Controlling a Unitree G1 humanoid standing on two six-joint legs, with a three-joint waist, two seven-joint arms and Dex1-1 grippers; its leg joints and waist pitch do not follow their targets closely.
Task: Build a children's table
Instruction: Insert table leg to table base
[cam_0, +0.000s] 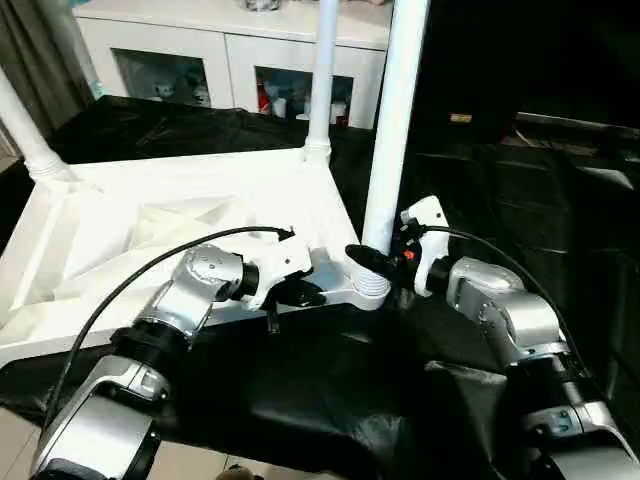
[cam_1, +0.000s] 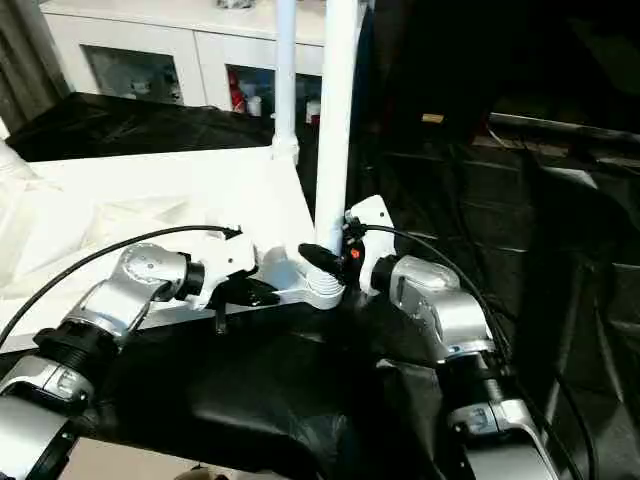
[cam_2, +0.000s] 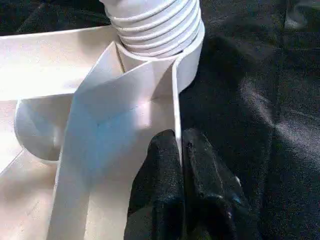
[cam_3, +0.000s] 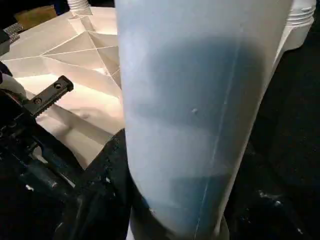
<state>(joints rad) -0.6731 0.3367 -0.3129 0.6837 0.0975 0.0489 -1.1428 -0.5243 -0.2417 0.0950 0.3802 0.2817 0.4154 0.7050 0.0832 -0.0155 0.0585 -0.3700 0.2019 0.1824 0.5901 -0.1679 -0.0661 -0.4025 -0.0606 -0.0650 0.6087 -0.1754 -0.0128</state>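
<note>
The tabletop lies upside down on the black-draped bench, ribs up, with its near right corner close to the bench's near edge. Three legs stand in its corner sockets: one at the far left corner, one at the far right, and the near-right leg, which is the one being worked.

The left gripper is pinched narrow on the thin rim wall of the tabletop, just beside the near-right socket; in the left wrist view the wall runs between its two black fingers. This reads as a bracing hold.

The right gripper is at the base of the near-right leg, just above the socket, one black finger pressed to the tube. Its other finger is hidden behind the leg, so the hold looks closed around it but I cannot see both sides.

What the next move turns on: the leg's long axis is upright, straight above the socket, and the threaded collar shows ridges still above the socket's lip. The right arm is the nearer one, reaching in from the right side of the leg. Seating it further would likely call for twisting or pressing down along that upright axis while the left holds the tabletop steady.
</note>
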